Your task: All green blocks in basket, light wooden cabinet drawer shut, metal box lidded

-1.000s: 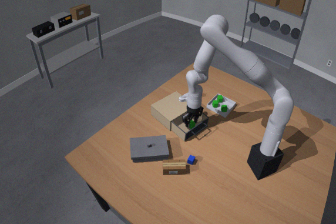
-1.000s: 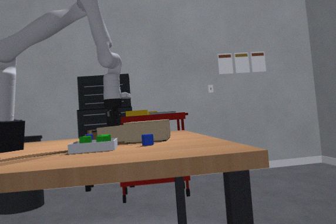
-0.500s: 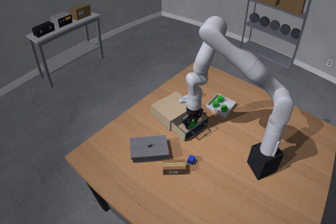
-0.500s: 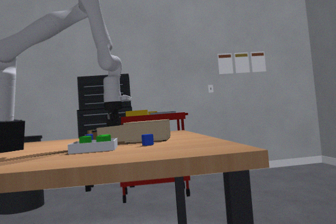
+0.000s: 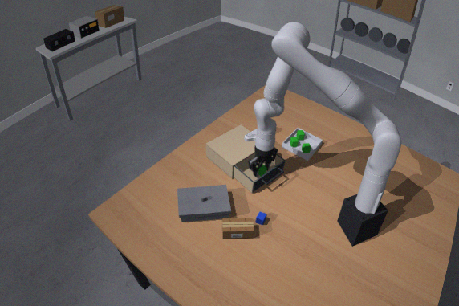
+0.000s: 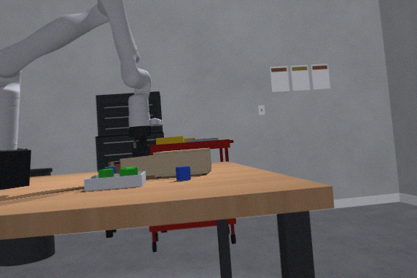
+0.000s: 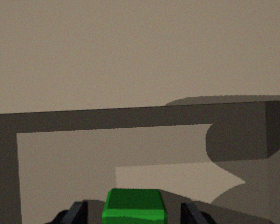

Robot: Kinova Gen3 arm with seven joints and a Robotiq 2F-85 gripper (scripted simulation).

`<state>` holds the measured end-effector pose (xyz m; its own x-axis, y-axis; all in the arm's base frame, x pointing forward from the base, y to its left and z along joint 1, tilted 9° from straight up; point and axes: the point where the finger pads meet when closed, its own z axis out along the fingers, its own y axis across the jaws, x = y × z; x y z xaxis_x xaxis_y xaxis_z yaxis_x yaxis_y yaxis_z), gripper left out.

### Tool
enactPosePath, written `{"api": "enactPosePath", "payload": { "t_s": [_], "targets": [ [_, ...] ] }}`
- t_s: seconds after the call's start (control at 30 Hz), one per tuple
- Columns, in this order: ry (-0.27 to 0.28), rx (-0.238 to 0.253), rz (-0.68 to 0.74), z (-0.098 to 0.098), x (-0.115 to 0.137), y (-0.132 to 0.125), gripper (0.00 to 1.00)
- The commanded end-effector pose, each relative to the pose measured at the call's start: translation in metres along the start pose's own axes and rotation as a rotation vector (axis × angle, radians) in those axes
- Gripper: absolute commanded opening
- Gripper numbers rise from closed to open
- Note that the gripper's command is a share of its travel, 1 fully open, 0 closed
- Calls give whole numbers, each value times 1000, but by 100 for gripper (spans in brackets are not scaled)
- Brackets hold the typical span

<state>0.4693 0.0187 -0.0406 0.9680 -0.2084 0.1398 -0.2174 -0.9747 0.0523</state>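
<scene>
We had one green block (image 5: 262, 170) (image 7: 135, 206) in the open drawer (image 5: 244, 181) (image 7: 66, 160) of the light wooden cabinet (image 5: 229, 147) (image 6: 182, 163) (image 7: 141, 50), near the desk's upper-left edge in the top view. Gripper (image 5: 261, 167) (image 6: 140, 152) (image 7: 135, 214) was down over it, fingers part-spread, a gap on both sides of the block, nothing pinched. Three green blocks sat inside the white basket (image 5: 297, 153) (image 6: 114, 184), beside the cabinet toward the desk's far corner. Metal box (image 5: 205, 216) stood nearest the left corner, lid (image 5: 190, 199) on; couldn't tell if fully seated. Cardboard box (image 5: 237, 231) was just beside it on the near-edge side, blue block (image 5: 261, 218) by its end. Exterior view also showed a blue cube (image 6: 183, 174) beside the cabinet. Our arm's black base (image 5: 353, 227) (image 6: 14, 168) stood toward the desk's right edge.
</scene>
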Motion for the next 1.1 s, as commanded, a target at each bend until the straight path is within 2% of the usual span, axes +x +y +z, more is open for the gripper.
{"api": "enactPosePath", "payload": {
  "t_s": [0.0, 0.83, 0.87, 1.07],
  "targets": [
    [1, 1, 0, -1, 1, 0, 63],
    [1, 1, 0, -1, 1, 0, 63],
    [1, 1, 0, -1, 1, 0, 10],
    [1, 1, 0, -1, 1, 0, 10]
  ]
}}
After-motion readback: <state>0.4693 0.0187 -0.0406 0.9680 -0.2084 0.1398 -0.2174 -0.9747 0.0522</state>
